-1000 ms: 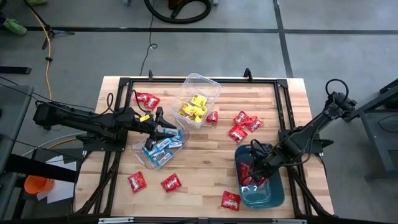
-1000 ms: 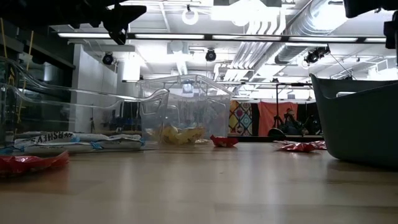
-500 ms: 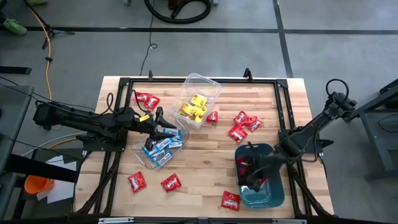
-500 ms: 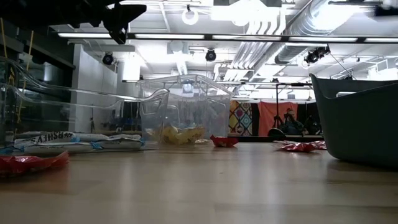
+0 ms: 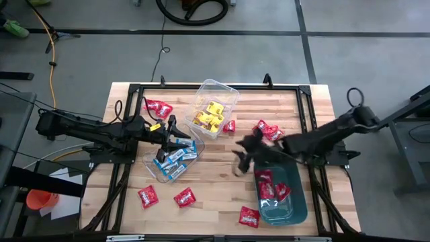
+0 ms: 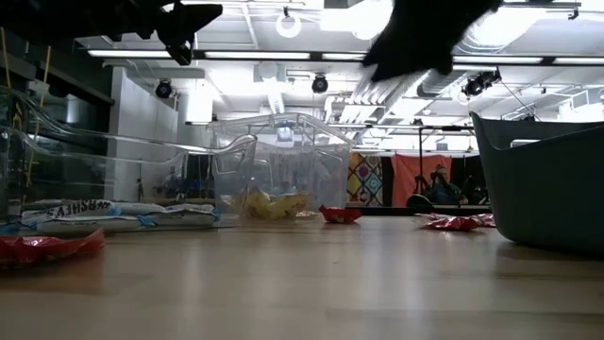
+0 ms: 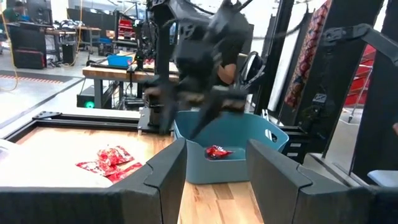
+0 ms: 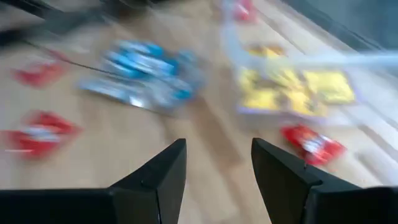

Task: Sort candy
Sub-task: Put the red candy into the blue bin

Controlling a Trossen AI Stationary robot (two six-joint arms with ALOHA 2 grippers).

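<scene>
The right hand [image 5: 243, 152], its fingers apart and holding nothing, hangs just beside the teal bin [image 5: 295, 210], nearer than the left hand [image 5: 180, 138] — also open and empty — to the loose red candy [image 5: 263, 134] lying beyond that bin.

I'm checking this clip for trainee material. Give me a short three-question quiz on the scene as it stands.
1. True or false: the right hand carries a candy.
2. Which colour of candy lies in the teal bin? A yellow, B red, C blue
3. Fill in: the left hand hovers over the tub holding ____ candies.

Key:
1. False: its fingers stand apart with nothing between them.
2. B: red candies lie in it.
3. Blue: blue candies; yellow candies fill the other tub.
</scene>
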